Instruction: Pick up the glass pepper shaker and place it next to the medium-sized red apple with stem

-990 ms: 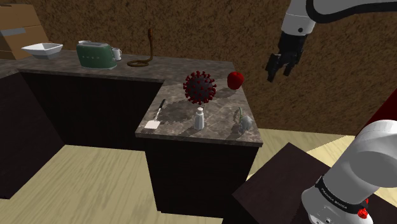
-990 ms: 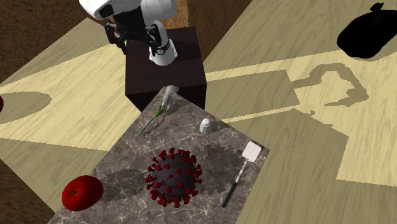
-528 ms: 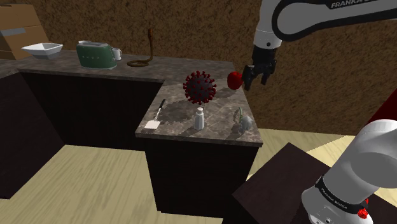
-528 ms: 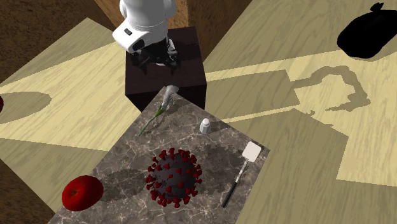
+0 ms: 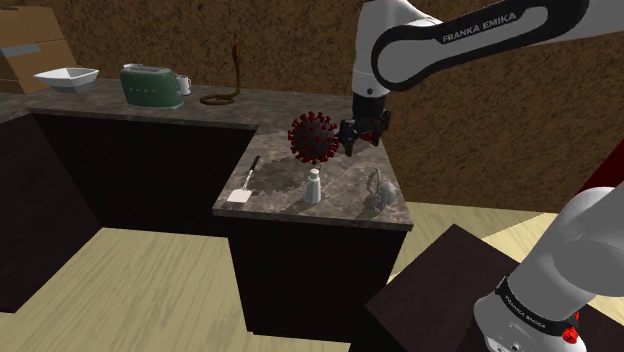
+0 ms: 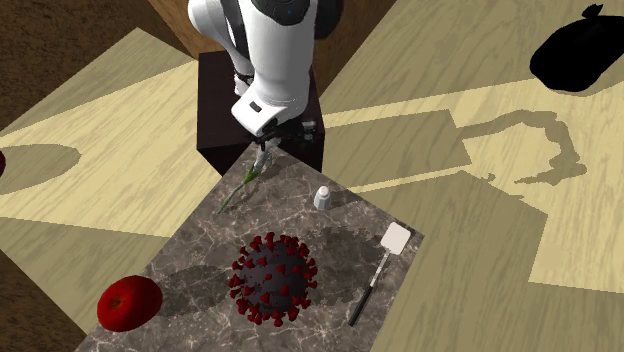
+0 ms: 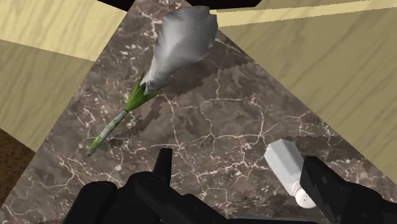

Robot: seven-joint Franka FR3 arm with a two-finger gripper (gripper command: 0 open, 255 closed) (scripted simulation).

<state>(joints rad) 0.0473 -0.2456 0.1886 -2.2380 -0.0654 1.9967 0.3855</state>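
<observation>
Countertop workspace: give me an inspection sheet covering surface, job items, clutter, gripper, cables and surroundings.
Surface: dark marbled countertop.
Job's things: white pepper shaker upright near the stand end of the counter; red apple at the opposite end, well apart from it.
Clutter: spiky virus model, spatula and white flower lying flat; toaster and bowl on the side counter.
Gripper: gripper above the counter, jaws apart, holding nothing; shaker not clasped.
Cables: nothing seen.
Surroundings: wooden floor, brown wall.

Pale pepper shaker (image 5: 314, 186) upright on marble counter (image 5: 280, 190), red apple (image 6: 130, 302) well apart from it.
</observation>
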